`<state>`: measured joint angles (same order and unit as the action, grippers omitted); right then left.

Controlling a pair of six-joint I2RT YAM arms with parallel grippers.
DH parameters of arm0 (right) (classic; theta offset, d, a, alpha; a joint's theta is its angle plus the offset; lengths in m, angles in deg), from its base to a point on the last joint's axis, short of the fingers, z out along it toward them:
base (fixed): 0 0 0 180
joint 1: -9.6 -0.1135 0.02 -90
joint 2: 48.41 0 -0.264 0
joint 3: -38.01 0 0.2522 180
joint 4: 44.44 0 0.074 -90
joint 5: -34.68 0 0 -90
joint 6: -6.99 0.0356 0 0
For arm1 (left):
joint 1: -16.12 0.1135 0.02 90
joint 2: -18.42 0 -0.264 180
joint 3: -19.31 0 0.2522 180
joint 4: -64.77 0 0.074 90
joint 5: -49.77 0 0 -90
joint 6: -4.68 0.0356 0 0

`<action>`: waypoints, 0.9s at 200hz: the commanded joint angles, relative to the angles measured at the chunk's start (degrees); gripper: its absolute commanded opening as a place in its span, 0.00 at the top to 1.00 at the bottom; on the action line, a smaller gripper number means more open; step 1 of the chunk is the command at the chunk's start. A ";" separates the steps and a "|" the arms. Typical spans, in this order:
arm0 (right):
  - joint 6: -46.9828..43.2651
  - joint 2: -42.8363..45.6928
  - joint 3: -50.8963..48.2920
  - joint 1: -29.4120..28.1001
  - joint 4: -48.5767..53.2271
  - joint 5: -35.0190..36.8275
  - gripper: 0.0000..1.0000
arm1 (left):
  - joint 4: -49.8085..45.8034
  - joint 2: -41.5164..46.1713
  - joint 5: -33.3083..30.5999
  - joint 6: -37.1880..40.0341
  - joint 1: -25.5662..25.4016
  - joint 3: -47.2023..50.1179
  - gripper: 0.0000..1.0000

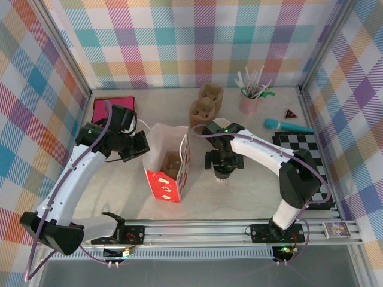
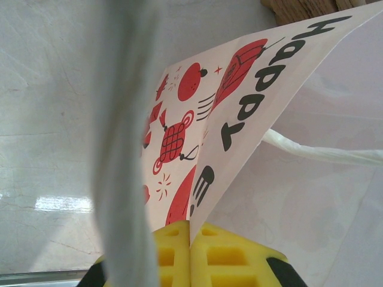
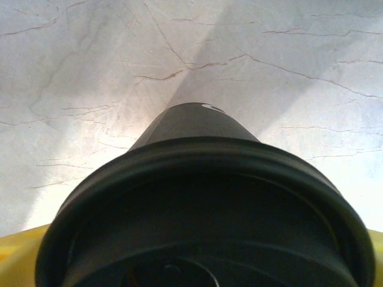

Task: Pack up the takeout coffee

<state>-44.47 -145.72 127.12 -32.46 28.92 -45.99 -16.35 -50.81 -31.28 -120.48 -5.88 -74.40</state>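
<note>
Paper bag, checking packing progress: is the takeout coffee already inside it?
No, the takeout coffee stands on the table right of the paper bag, under the right gripper.

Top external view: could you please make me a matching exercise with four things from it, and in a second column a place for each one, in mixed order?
Things:
1. paper bag
2. takeout coffee
3. pink cup of straws
4. teal tool

Places:
A. at the back, right of the brown cup carriers
B. along the far edge of the checkered board
C. its edge pinched by the left gripper
D. standing just right of the bag

Pairs: 1-C, 2-D, 3-A, 4-B
</note>
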 commanded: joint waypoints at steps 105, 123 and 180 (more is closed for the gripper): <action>0.39 -1.97 -1.29 -0.45 -0.19 -1.13 0.06 | -0.94 1.55 -0.08 -0.18 -0.59 1.93 0.95; 0.25 -2.26 -1.26 -0.52 -0.17 -1.13 0.09 | -0.89 1.88 -0.10 -0.18 -0.59 2.30 0.95; 0.21 -2.13 -0.65 -0.48 0.24 -0.92 0.16 | -0.94 2.24 -0.28 0.03 -0.59 2.51 0.95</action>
<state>-44.49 -147.45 125.31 -32.46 27.41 -47.00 -16.13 -49.50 -31.30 -120.48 -5.88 -72.95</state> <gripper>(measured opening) 0.855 0.063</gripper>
